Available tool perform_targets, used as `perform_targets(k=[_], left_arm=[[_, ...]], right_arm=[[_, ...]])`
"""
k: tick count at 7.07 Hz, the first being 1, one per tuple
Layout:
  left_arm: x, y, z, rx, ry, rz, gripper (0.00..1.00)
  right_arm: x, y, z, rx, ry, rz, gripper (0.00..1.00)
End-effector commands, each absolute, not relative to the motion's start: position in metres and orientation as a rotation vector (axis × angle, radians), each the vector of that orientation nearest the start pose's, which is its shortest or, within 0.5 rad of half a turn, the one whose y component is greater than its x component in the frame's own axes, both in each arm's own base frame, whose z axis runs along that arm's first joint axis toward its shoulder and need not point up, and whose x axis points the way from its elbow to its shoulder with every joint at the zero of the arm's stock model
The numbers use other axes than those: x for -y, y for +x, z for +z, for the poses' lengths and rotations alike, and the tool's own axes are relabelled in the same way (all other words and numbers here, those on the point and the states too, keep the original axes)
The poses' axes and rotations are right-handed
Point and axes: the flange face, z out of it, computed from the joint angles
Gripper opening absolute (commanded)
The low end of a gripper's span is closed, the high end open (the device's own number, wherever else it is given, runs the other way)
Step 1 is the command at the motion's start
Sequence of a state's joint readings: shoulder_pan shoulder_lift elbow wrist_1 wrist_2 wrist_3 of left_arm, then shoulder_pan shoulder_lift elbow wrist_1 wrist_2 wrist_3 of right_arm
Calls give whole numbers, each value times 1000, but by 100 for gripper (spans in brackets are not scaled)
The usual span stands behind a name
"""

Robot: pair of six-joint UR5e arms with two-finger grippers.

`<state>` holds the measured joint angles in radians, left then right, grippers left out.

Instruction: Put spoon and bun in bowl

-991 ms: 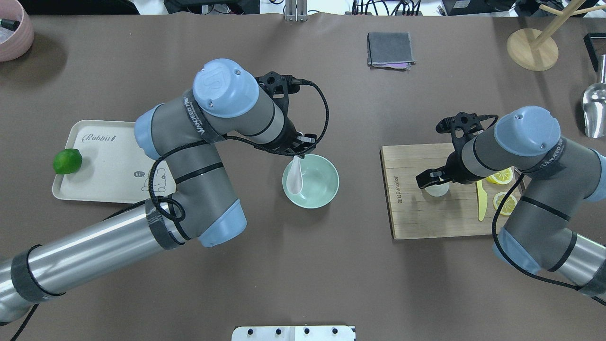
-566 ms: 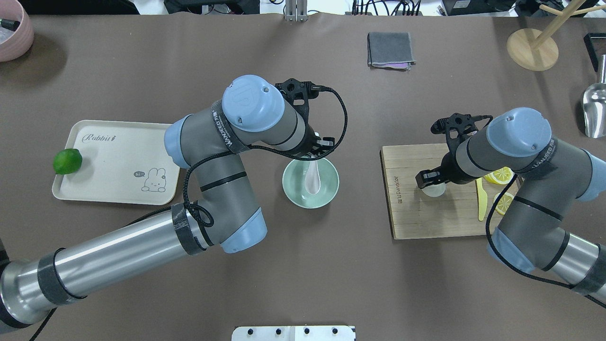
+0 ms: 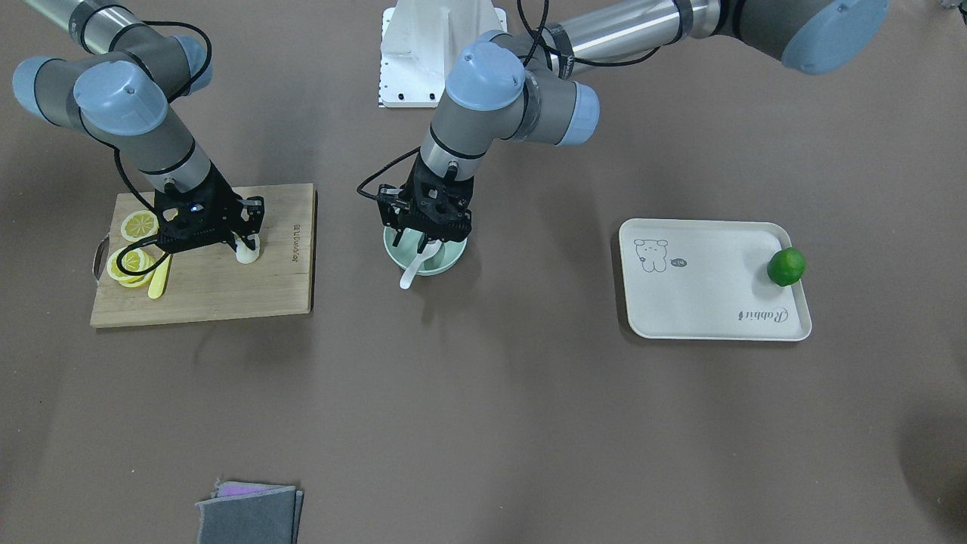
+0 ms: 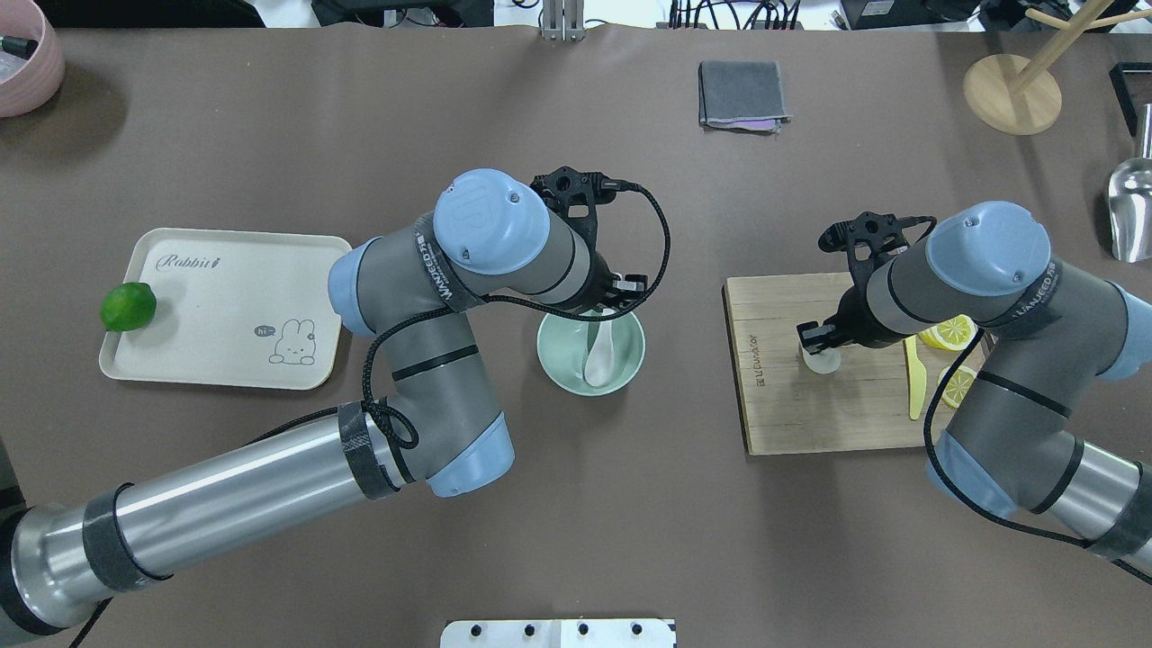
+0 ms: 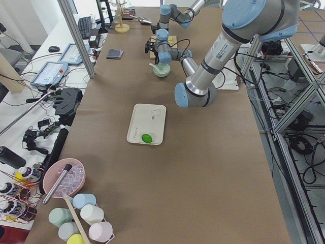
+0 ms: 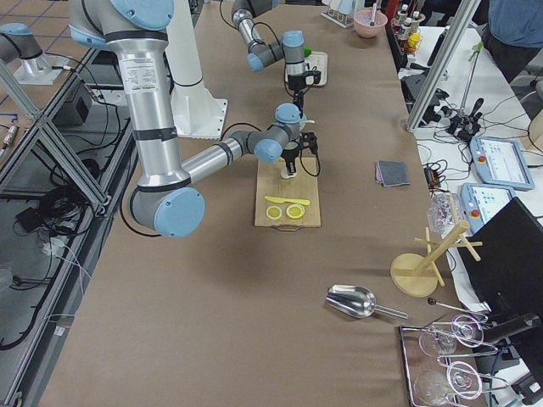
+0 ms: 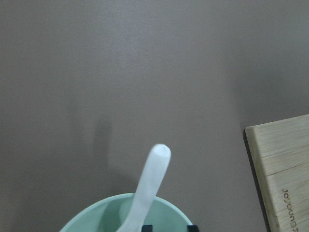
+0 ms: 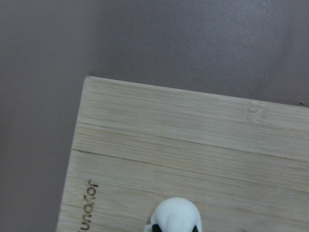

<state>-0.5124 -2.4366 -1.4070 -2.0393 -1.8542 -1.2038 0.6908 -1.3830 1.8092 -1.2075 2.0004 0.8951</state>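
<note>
The white spoon (image 4: 597,358) lies in the mint-green bowl (image 4: 562,364) at mid-table, scoop down and handle leaning over the far rim (image 3: 410,273) (image 7: 147,188). My left gripper (image 4: 623,301) hovers over the bowl's far edge. Its fingertips stand apart with bare bowl between them in the left wrist view, and the spoon passes beside them. The white bun (image 4: 823,364) sits on the wooden cutting board (image 4: 810,414). My right gripper (image 4: 817,346) is shut on the bun, a finger on each side of it (image 8: 176,215).
Lemon slices (image 4: 952,335) and a yellow knife (image 4: 916,382) lie on the board's right part. A cream tray (image 4: 216,306) with a lime (image 4: 128,306) is at the left. A grey cloth (image 4: 742,94), a wooden stand (image 4: 1012,94) and a metal scoop (image 4: 1132,211) are at the back.
My left arm carried the spoon rightward over the bowl and lowered it inside. My right gripper's fingers narrowed onto the bun, which stayed on the board.
</note>
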Motion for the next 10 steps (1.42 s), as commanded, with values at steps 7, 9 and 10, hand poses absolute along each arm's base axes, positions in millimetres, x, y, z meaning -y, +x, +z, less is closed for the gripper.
perform_targets(k=[7, 9, 10], left_arm=[[463, 197, 412, -1020, 303, 261, 98], [461, 191, 422, -1008, 298, 254, 98], [460, 190, 425, -1005, 292, 251, 98]], right_arm=[[390, -541, 199, 1100, 189, 121, 0], [393, -552, 199, 1092, 192, 125, 5], [396, -554, 203, 1082, 202, 132, 80]])
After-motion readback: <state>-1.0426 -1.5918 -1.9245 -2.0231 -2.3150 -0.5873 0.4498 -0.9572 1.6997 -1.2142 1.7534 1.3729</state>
